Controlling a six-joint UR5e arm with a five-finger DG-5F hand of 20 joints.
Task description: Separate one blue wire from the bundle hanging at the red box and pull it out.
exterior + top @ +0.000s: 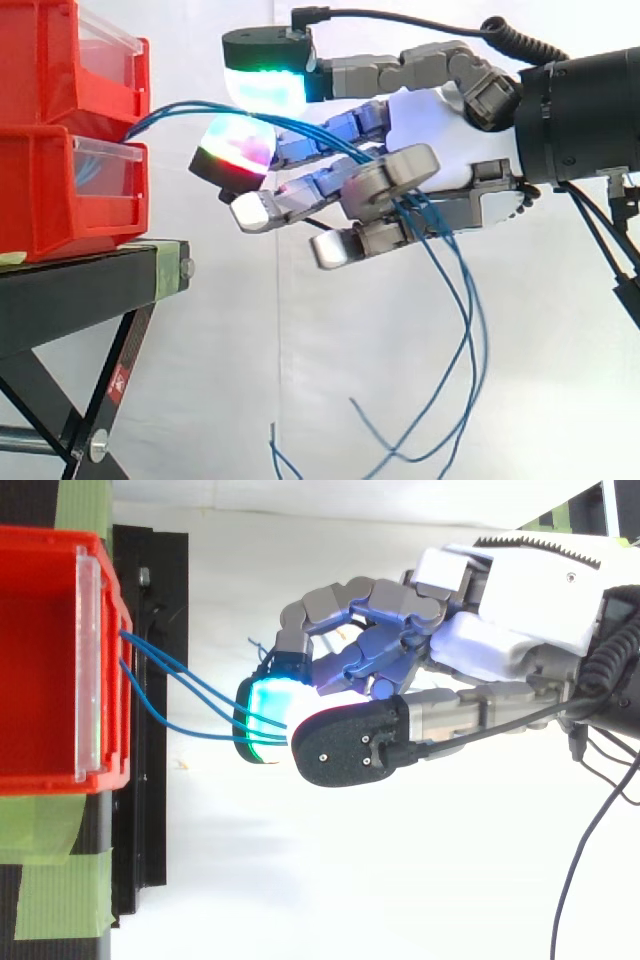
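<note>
Side view: two red bins [50, 60] are stacked at the frame's 9 o'clock edge on a black stand [90, 290], which sits at 6 o'clock from them, all before a white curtain [250, 350]. A bundle of blue wires [190, 105] comes out between the two bins and arcs toward 3 o'clock, across open air, into the hand [430, 110]. The hand is well apart from the bins and reaches toward them from the 3 o'clock edge. Its glowing pads [265, 85] point toward 9 o'clock, one green and white at the top and one multicoloured just below it. The wires pass between the fingers, which are partly curled and grasp the bundle. Past the grasp the loose ends hang toward 6 o'clock, spreading near the bottom edge. Whether one wire is apart from the others inside the grasp cannot be told. Top view: the wires leave the bin's 3 o'clock wall as separate strands and meet at the hand [500, 590]. Green tape [55, 880] lies at 6 o'clock from the bin.
</note>
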